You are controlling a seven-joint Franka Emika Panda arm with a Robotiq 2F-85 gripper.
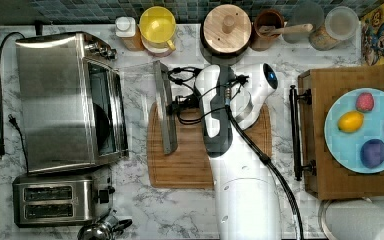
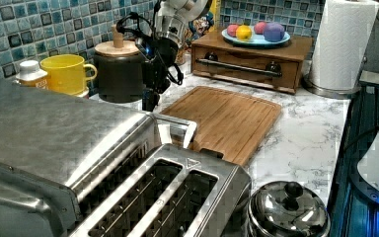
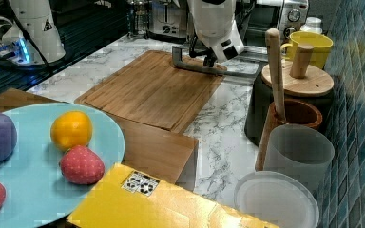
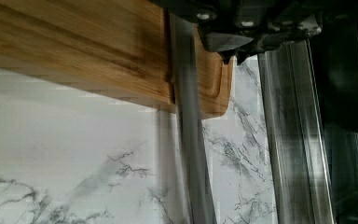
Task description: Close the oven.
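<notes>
One arm point(image 1: 240, 175) reaches across the marble bench point(image 1: 140, 210) toward the oven point(image 1: 55, 100), which sits at the top view's left with its glass door point(image 1: 140, 107) dropped flat and open. The door's bar handle point(image 1: 164, 107) lies over the left edge of the cutting board point(image 1: 180, 165) in the top view. The gripper point(image 2: 150, 101) hangs just above the far end of that handle, near the black pot point(image 2: 118, 74); the jaws are nearly closed. In the wrist view the handle point(image 4: 191, 140) runs past the board's corner point(image 4: 98, 46) over the marble, with the door's steel edge point(image 4: 293, 140) beside it. A two-slot toaster point(image 1: 55, 200) stands just beside the oven, and a small lidded steel pot point(image 2: 288, 210) sits next to it. Along the tiled wall in the top view stand a yellow mug point(image 1: 157, 27), the pot's wooden lid point(image 1: 227, 27) and a brown jar point(image 1: 269, 27) with a wooden stick. At the top view's right a wooden drawer box point(image 1: 320, 170) carries a blue plate point(image 1: 345, 145) of toy fruit, well apart from the oven. A paper towel roll point(image 2: 343, 42) stands near the box
</notes>
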